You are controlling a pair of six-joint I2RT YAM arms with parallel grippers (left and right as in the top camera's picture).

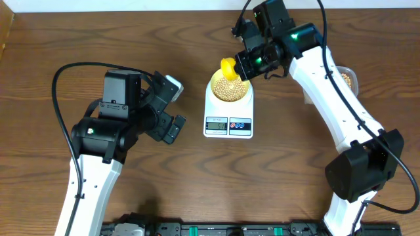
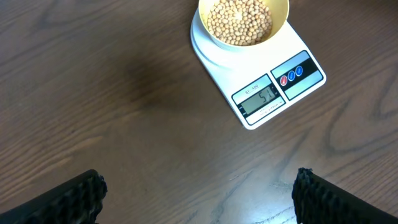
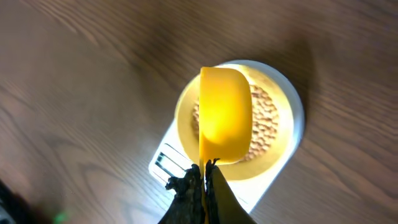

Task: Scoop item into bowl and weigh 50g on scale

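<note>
Pinched shut in the right gripper (image 3: 204,177): the thin handle of a bright yellow plastic scoop (image 3: 225,115), turned on edge directly above the small round pale-yellow bowl (image 3: 183,127). Looks like the tail of a pour, or a small top-up, within the weighing step. Cannot tell whether anything remains in the scoop. Filled a good way up with small round tan beans (image 2: 239,22), and seated on the white rounded-rectangular digital kitchen scale (image 2: 211,53), itself on the brown wood-grain bench (image 2: 93,93). Shows two digits on the display, too blurred to trust. Next calls for checking that figure against the target, then adding or lifting out a few beans, without nudging the bowl. Further left, the left gripper (image 2: 199,199), spread wide and empty, apart from the scale. Far right, partly hidden behind the right arm, a clear plastic tub (image 1: 348,77), seemingly holding more beans.
</note>
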